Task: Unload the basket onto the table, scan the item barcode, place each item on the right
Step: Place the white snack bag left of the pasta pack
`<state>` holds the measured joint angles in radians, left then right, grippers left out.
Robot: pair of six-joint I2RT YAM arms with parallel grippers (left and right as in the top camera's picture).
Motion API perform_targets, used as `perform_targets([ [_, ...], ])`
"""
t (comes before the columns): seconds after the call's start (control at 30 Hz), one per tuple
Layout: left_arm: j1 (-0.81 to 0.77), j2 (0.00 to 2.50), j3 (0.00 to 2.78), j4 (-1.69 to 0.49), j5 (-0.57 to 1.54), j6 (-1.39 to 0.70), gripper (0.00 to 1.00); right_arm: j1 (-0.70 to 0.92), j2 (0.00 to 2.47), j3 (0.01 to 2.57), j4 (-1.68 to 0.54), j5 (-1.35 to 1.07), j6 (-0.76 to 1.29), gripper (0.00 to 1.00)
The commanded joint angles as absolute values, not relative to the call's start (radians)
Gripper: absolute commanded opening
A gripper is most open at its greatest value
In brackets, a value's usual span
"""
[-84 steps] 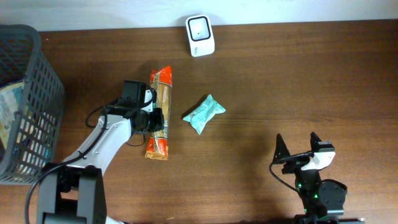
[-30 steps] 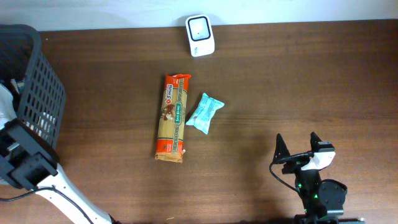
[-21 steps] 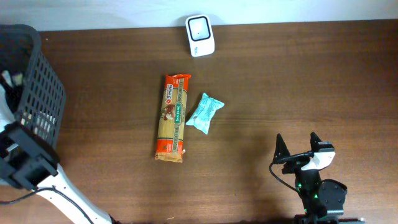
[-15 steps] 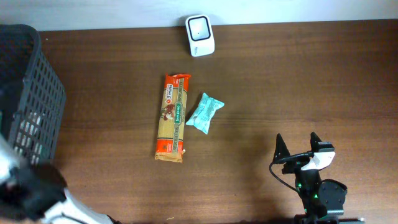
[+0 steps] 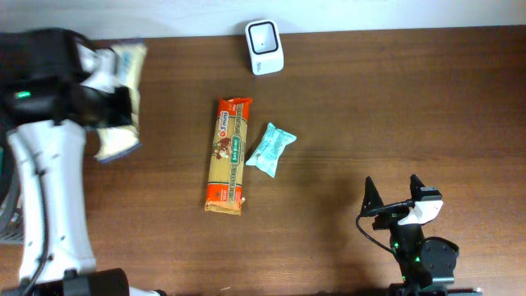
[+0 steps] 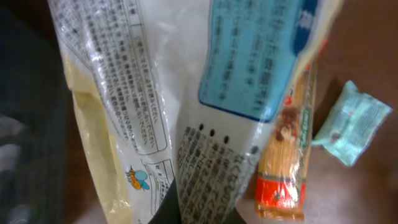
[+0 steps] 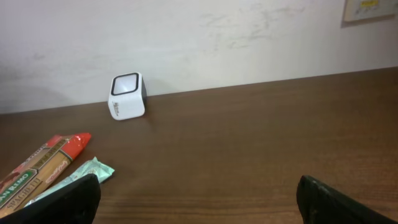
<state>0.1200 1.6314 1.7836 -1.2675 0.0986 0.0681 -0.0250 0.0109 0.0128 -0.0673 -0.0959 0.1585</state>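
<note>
The left claw [image 5: 111, 108] is clamped shut on a pale printed packet [image 6: 155, 93], which hangs from it over the bench's [image 5: 394, 99] far-left corner. The white scanner [image 5: 265, 36] stands at the far edge, well apart from the packet. The right claw [image 5: 393, 194] gapes wide by the near-right corner.

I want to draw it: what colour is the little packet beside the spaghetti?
The little packet is light teal, clearest in the overhead view.
</note>
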Motion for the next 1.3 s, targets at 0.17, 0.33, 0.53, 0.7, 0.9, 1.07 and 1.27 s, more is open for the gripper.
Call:
perform_targets([
  [0.17, -0.078, 1.618, 1.095, -0.601, 0.027, 0.01, 0.0, -0.032, 0.004, 0.006, -0.071, -0.097, 0.166, 0.99],
  [0.33, -0.203, 1.618, 0.875, -0.307, 0.026, 0.01, 0.09, -0.032, 0.004, 0.006, -0.071, -0.097, 0.166, 0.99],
  [0.53, -0.2, 1.602, 1.042, -0.38, -0.015, -0.057, 1.0, -0.032, 0.004, 0.006, -0.071, -0.097, 0.166, 0.99],
  [0.7, -0.064, 1.592, 1.724, -0.873, -0.016, -0.005, 0.99, -0.032, 0.004, 0.006, -0.071, -0.097, 0.166, 0.99],
  [0.9, 0.199, 1.592, 2.012, -0.965, -0.204, 0.122, 0.99, -0.032, 0.004, 0.006, -0.071, -0.097, 0.167, 0.99],
  [1.07, 0.506, 1.641, 1.925, -0.96, -0.214, 0.106, 0.99, -0.032, 0.004, 0.006, -0.071, -0.097, 0.166, 0.99],
  [1.27, 0.702, 1.777, 1.801, -0.832, -0.061, 0.274, 0.99, -0.032, 0.004, 0.006, -0.071, -0.097, 0.166, 0.99],
])
